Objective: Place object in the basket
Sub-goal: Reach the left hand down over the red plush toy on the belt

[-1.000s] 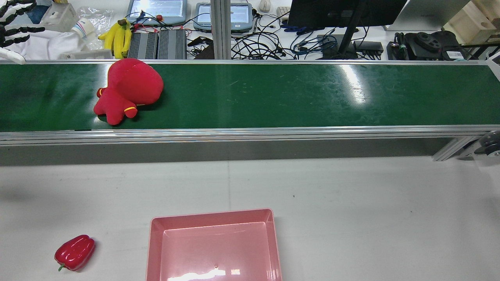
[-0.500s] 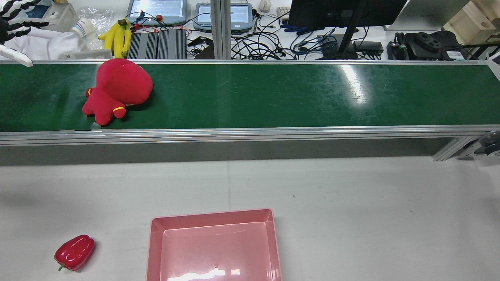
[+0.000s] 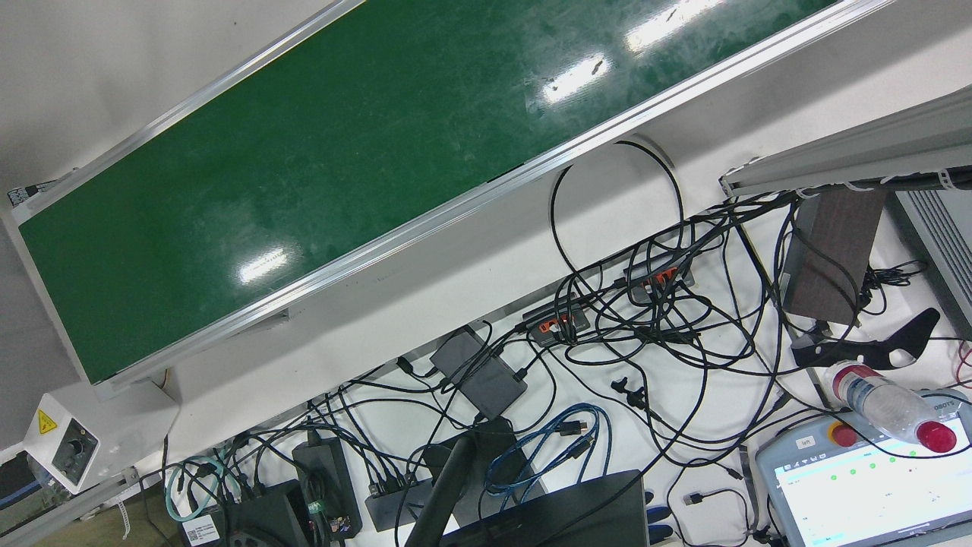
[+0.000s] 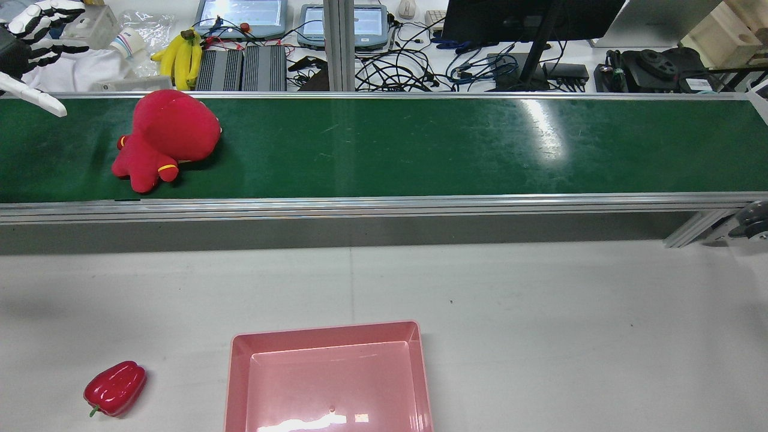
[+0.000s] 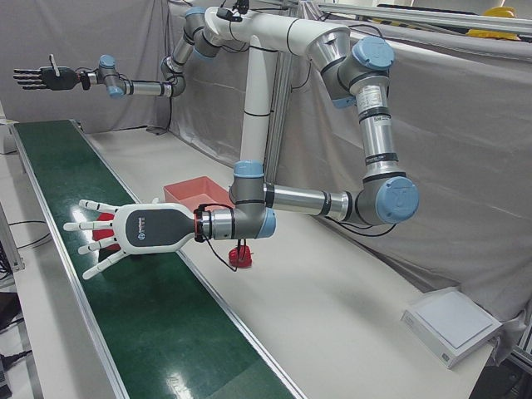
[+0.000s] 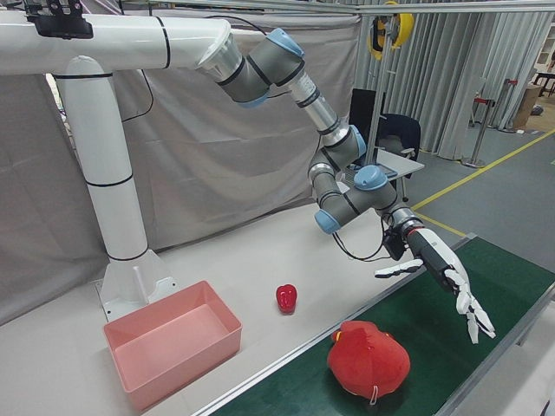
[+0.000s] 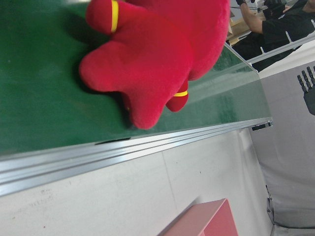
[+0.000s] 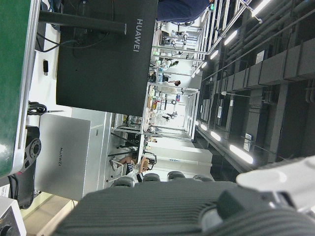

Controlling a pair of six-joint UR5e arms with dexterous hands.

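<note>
A red plush toy [image 4: 165,137] with yellow bands lies beside the left hand [image 5: 106,236], fingers spread, empty.

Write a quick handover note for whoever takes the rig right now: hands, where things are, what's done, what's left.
Left hand: open, fingers spread, hovering over the green belt beside the red plush toy, not touching it.
Right hand: open, held high at the belt's far end, empty.
Red plush toy lies on the belt. Red pepper sits on the table left of the pink basket.
Done: nothing in the basket.
Left: grasp the toy, place it in the basket.
</note>
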